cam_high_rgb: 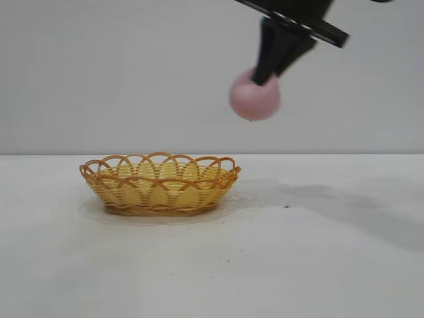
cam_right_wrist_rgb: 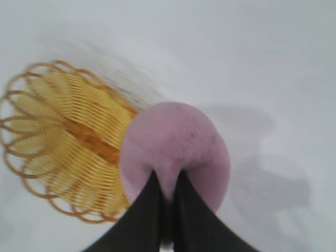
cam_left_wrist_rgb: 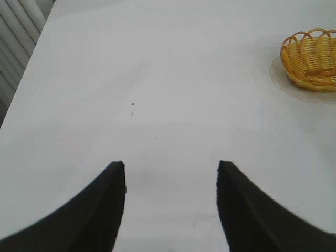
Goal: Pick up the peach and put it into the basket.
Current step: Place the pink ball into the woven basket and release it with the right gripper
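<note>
The pink peach hangs in the air, held by my right gripper, which is shut on its top. It is high above the table, just right of the yellow-tan wicker basket. In the right wrist view the peach sits pinched at the fingertips of that gripper, with the basket below and to one side of it. The basket holds nothing. My left gripper is open and empty over bare table, far from the basket.
The white table stretches wide around the basket. A few small dark specks lie on it. A pale wall stands behind.
</note>
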Robot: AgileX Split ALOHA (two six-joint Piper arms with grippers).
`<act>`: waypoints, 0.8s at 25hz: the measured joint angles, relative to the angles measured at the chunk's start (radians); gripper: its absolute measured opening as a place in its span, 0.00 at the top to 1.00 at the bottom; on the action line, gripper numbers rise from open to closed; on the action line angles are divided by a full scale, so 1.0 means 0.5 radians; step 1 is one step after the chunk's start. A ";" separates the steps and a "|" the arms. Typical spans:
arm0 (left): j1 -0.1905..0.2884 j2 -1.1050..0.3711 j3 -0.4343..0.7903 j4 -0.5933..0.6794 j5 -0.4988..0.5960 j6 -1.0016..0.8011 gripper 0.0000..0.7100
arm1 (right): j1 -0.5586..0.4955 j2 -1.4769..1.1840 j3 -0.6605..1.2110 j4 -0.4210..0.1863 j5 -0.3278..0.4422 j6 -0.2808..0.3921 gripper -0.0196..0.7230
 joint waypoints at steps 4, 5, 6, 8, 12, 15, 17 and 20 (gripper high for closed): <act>0.000 0.000 0.000 0.000 0.000 0.000 0.52 | 0.055 0.143 0.000 0.005 -0.049 -0.001 0.97; 0.000 0.000 0.000 0.000 0.000 0.000 0.52 | 0.056 0.173 0.000 0.013 -0.057 -0.005 0.97; 0.000 0.000 0.000 0.000 0.000 0.000 0.52 | 0.056 0.196 0.000 0.024 -0.075 -0.021 0.97; 0.000 0.000 0.000 0.000 0.000 0.000 0.52 | 0.056 0.219 -0.003 0.036 -0.096 -0.037 0.97; 0.000 0.000 0.000 0.000 0.000 0.000 0.52 | 0.056 0.225 -0.022 0.057 -0.109 -0.044 0.80; 0.000 0.000 0.000 0.000 0.000 0.000 0.52 | 0.056 0.225 -0.050 0.066 -0.109 -0.044 0.60; 0.000 0.000 0.000 0.000 0.000 0.000 0.52 | 0.056 0.213 -0.072 0.068 -0.112 -0.044 0.51; 0.000 0.000 0.000 0.000 0.000 0.000 0.52 | 0.059 0.137 -0.086 0.068 -0.193 -0.021 0.52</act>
